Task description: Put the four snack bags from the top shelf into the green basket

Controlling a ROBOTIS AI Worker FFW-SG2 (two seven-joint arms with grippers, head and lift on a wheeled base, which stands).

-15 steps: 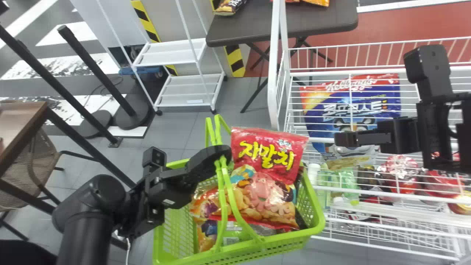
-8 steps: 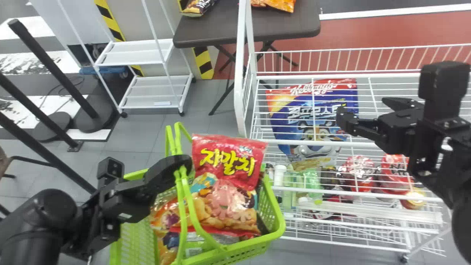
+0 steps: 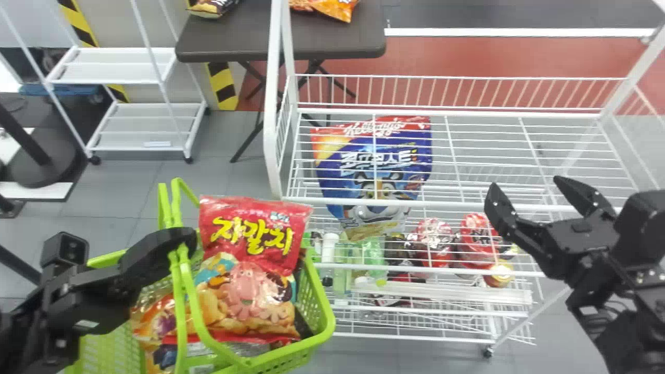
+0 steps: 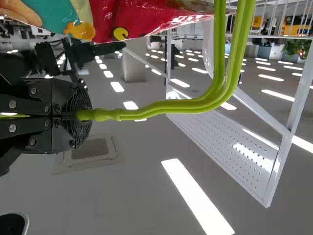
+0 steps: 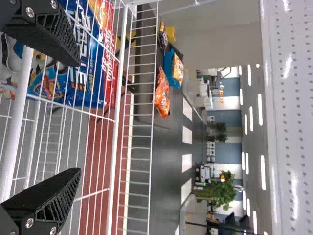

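Because red bag [image 3: 252,234] juts high above other bags [image 3: 244,304] in basket [image 3: 326,319], tilting could spill it. Left fingers [image 3: 161,248]: closed on handles [image 4: 166,107]. Right fingers [image 5: 54,196]: wide apart, empty, could snag shelf [image 3: 272,150].

Yellow lettering [image 3: 252,235] on red bag [image 3: 291,213], white lettering [image 3: 375,129] on blue bag [image 3: 337,179]

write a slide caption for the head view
Left gripper grips the handles of a green basket holding snack bags; right gripper open at the white wire rack.
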